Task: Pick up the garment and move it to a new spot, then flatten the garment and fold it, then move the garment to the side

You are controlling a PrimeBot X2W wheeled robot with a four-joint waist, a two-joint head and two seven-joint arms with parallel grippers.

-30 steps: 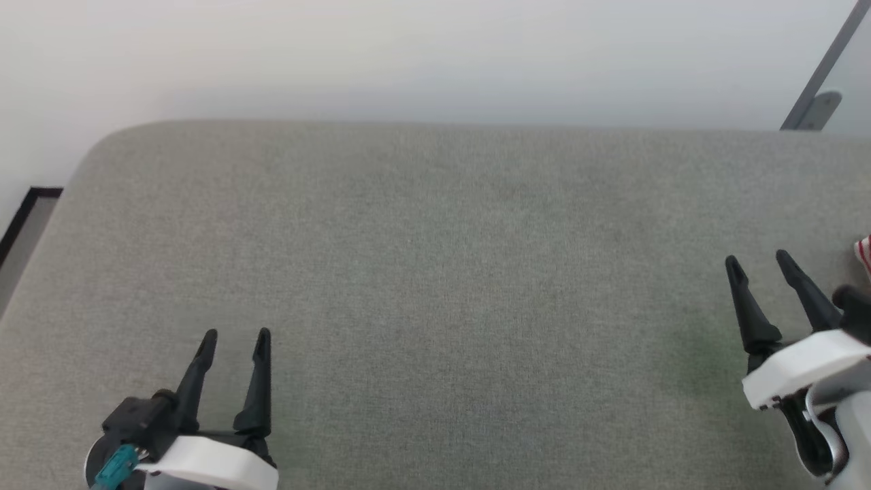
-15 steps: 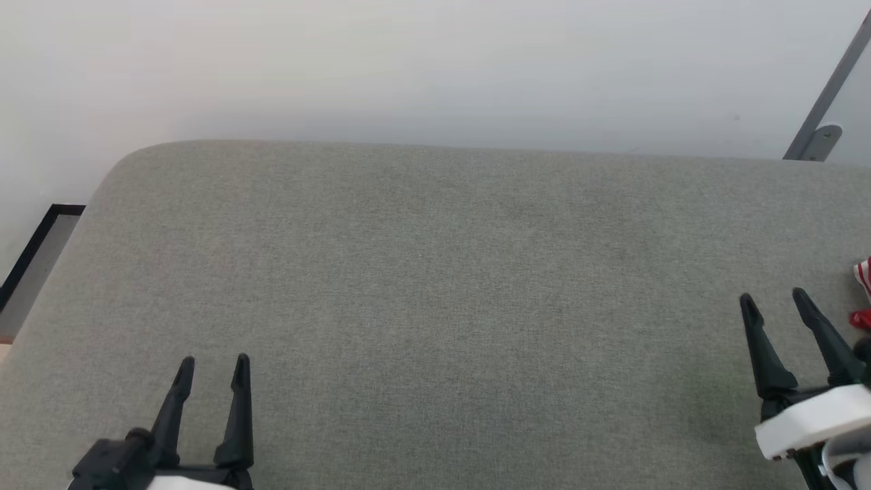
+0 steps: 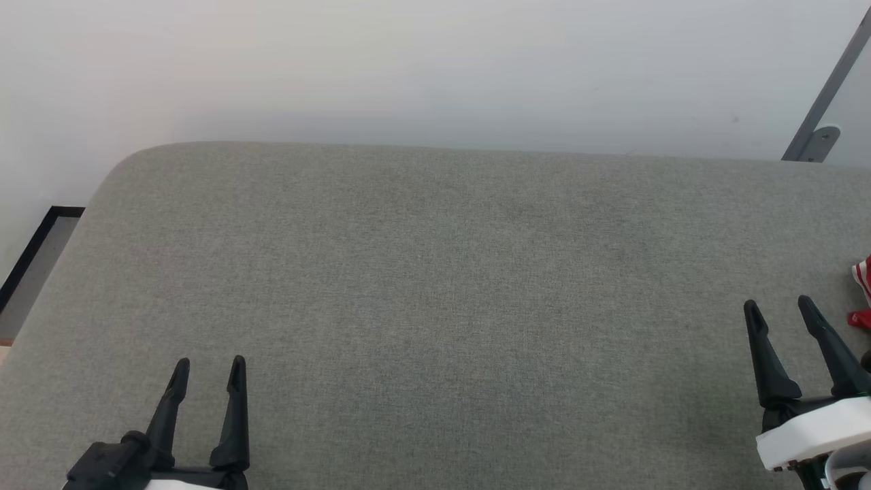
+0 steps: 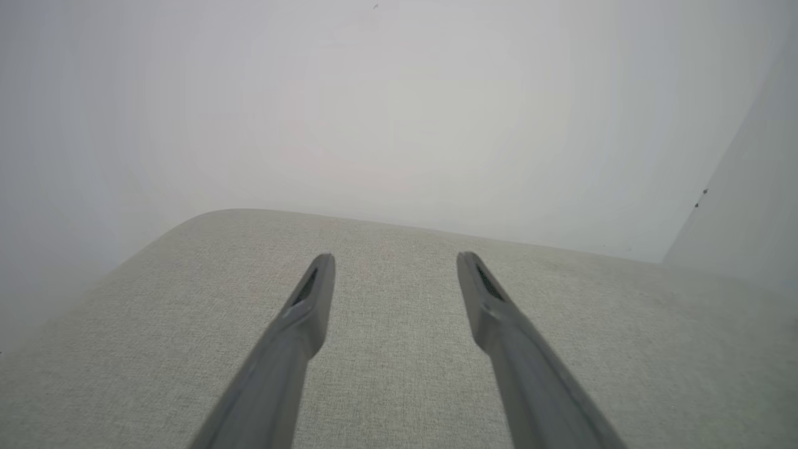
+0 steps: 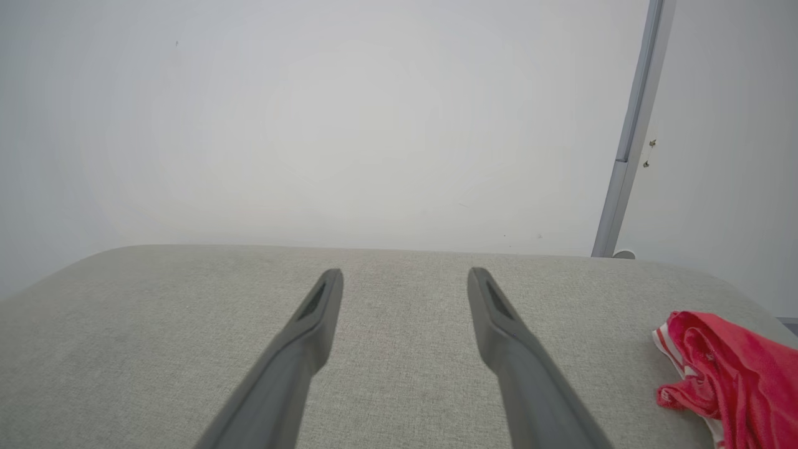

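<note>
Count of things: two grippers, one garment, one grey fabric-covered surface. Left gripper [image 3: 209, 363] and right gripper [image 3: 778, 304] sit well apart, each with two long dark fingers pointing toward the far edge of the surface [image 3: 435, 258].

The garment [image 5: 729, 368], a crumpled heap of red cloth with white-and-red striped trim, lies on the surface to the right of the right gripper. It is near the fingers but apart from them. In the head view a sliver of it shows at the frame edge.

An even stretch of grey fabric runs from one gripper across to the other and on ahead of both sets of fingertips to the far edge. That edge is straight and meets a pale wall [image 3: 408, 68]. Ahead and to the left of the left gripper the surface rounds off at a corner, with a dark strip [image 3: 30, 241] beyond it. Ahead and to the right of the right gripper a slim metal post [image 5: 629, 143] rises against the wall.

Both grippers stand fully open, fingers nearly parallel, with grey fabric showing between them; neither clasps anything. The tips do not touch the fabric.
</note>
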